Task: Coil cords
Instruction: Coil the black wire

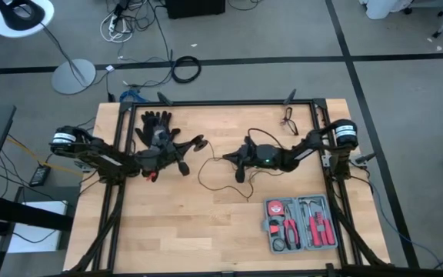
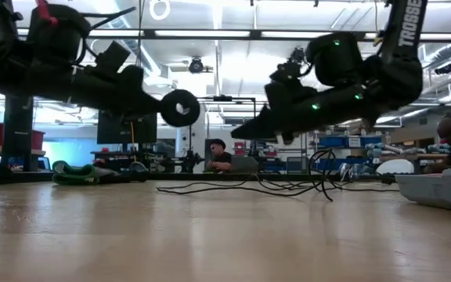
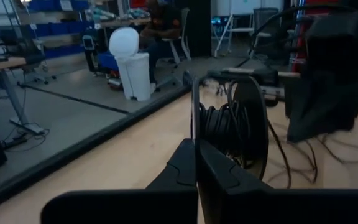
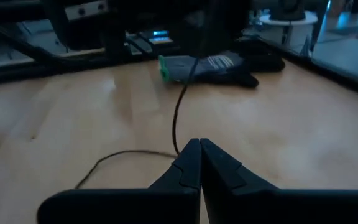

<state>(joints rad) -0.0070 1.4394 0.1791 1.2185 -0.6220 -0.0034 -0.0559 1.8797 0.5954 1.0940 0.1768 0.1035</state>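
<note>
Left wrist view: round black disc point(image 3: 253, 124) seen edge-on, turns of thin black wire point(image 3: 219, 124) wound beside it, clamped at the tips of the left gripper point(image 3: 196, 146), fingers pressed together on it. In the high view, disc point(image 1: 201, 141) held over the middle of the wooden table point(image 1: 168, 231), towards the far edge; in the low view, raised well clear of the tabletop. From there, black wire point(image 1: 203, 175) trailing down and looping loosely across the table's centre. Right gripper point(image 4: 199, 146) low over the centre of the table, clenched, the wire point(image 4: 178, 124) pinched at its closed tips, one strand rising away, another lying along the wood. Black glove point(image 1: 156, 127) flat near the far left corner, behind the left gripper point(image 1: 191, 148). Grey tool case point(image 1: 302, 223) open near the near right corner, red-handled pliers inside.
</note>
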